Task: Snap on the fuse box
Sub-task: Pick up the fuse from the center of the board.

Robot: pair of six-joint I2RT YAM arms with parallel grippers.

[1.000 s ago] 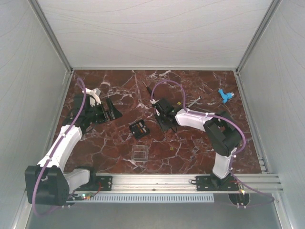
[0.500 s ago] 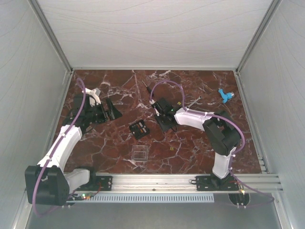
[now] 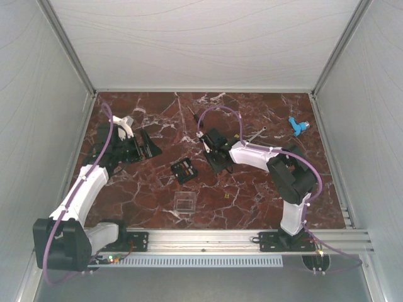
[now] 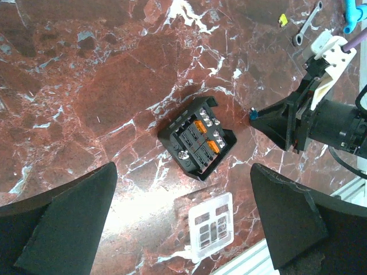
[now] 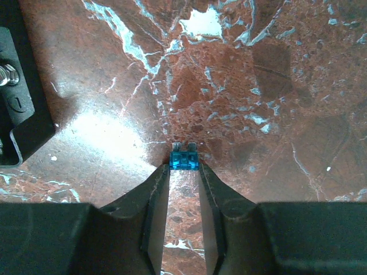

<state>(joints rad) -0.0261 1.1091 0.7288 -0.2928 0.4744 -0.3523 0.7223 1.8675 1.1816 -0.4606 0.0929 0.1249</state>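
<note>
Red marble counter (image 3: pixel 264 189), two arms. Left hand (image 3: pixel 148 145) gapes wide, nothing in it, hanging over the counter left of centre. Right hand (image 5: pixel 184 169) nearly closed, fingertips pinching one small blue fuse (image 5: pixel 184 159). One fuse box (image 4: pixel 198 139) lies face up mid-counter between the hands, touching neither, two orange fuses showing in it. One clear lid (image 4: pixel 211 227) lies near it on the arm-base side, apart. One wrench (image 3: pixel 255 134) beyond the right hand. Only writing: a circled "1" on the black part at the left edge of the right wrist view.
</note>
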